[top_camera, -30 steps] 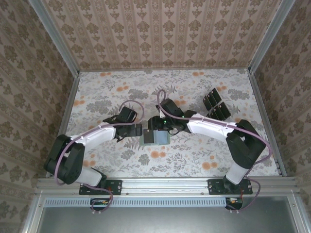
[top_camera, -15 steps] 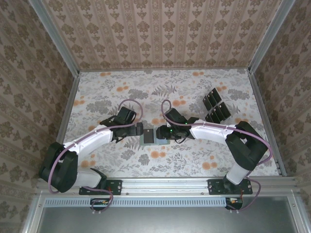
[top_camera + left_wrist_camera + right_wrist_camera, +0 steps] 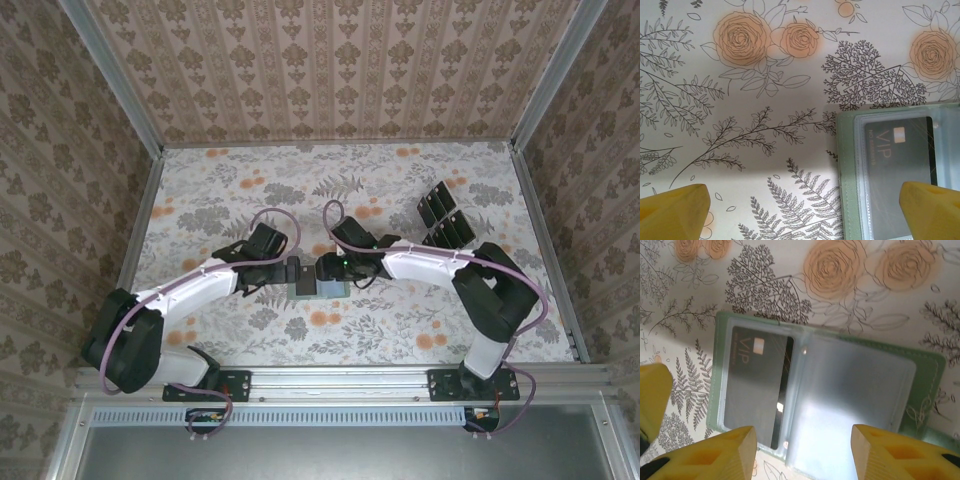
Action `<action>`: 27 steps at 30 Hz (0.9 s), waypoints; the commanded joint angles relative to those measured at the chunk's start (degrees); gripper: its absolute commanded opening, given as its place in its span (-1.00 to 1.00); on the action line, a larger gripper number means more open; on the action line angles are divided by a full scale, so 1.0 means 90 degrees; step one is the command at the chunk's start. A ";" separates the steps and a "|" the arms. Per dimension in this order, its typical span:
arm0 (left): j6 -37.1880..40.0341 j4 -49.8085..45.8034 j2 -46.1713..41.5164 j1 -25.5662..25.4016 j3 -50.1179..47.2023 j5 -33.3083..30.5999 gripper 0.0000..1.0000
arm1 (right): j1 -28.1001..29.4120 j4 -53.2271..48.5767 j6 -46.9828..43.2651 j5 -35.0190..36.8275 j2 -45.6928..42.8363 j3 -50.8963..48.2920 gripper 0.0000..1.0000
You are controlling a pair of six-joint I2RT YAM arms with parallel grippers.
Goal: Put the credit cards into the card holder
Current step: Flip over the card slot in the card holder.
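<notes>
The card holder lies open on the flowered table between both arms, grey-green with clear pockets. One black credit card marked VIP sits in its left pocket, also seen as the card in the left wrist view. My right gripper hovers part open over the holder's far edge, its fingers partly apart and holding nothing. My left gripper is open at the holder's left edge, one finger over the card. In the top view the left gripper and right gripper nearly meet.
Several more black cards stand in a tiered rack at the back right of the table. Metal rails and patterned walls fence the flowered table top. A yellow finger of the other gripper shows at the left of the right wrist view.
The left gripper has stayed almost in place at the card holder's left edge; the right has moved down and slightly right over it. The holder has stayed in place.
</notes>
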 commanded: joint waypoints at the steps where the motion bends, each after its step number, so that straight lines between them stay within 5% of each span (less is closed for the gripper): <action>1: -0.0200 -0.0090 0.0041 -0.0074 -0.0108 -0.0101 1.00 | -0.0033 -0.0538 -0.0478 0.0241 0.0235 0.0384 0.06; 15: -0.0207 -0.0123 0.0257 -0.0211 0.0133 -0.0121 1.00 | -0.0080 -0.0740 -0.0776 0.0462 0.0710 0.0419 0.07; 27: -0.0237 0.0236 0.0013 -0.0657 -0.0239 -0.0140 0.99 | -0.0197 0.0462 0.0286 -0.0799 0.0817 -0.0089 0.09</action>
